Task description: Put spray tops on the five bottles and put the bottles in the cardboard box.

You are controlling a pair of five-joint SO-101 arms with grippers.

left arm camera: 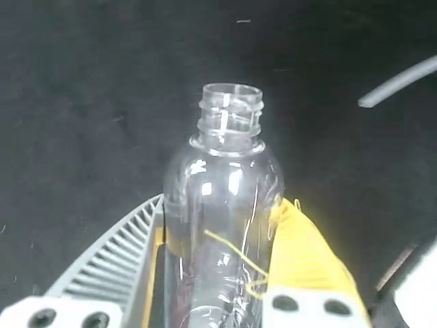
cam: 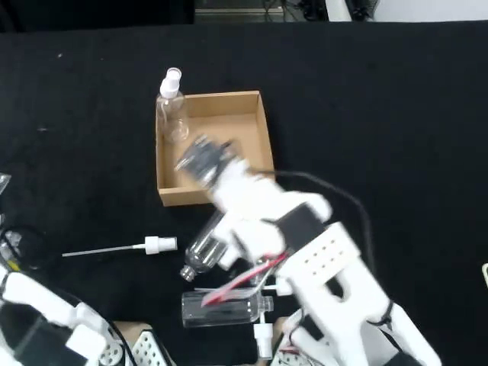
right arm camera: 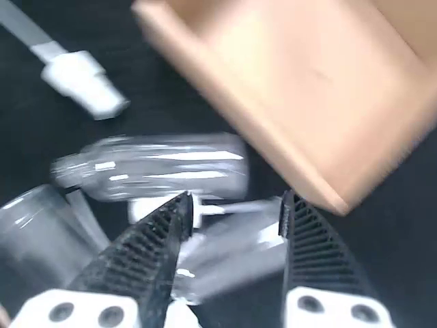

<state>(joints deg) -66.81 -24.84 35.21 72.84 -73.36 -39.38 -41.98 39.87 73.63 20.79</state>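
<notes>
My left gripper (left arm camera: 225,205) is shut on a clear, uncapped bottle (left arm camera: 225,178) with its open neck pointing away from the wrist. My right gripper (cam: 200,158) hangs open over the near edge of the cardboard box (cam: 263,145), with nothing gripped between its black fingers (right arm camera: 160,249). One capped bottle (cam: 172,107) stands at the box's far left corner. Three uncapped bottles lie in front of the box (right arm camera: 293,89): two (cam: 206,252) close to it, the other (cam: 225,309) nearer the front. A loose spray top (cam: 156,245) with a long tube lies to their left.
Another spray top (cam: 264,337) lies at the front edge beside the right arm's base. The left arm (cam: 46,320) sits low at the front left corner. Black cloth covers the table, with open room at the back and right.
</notes>
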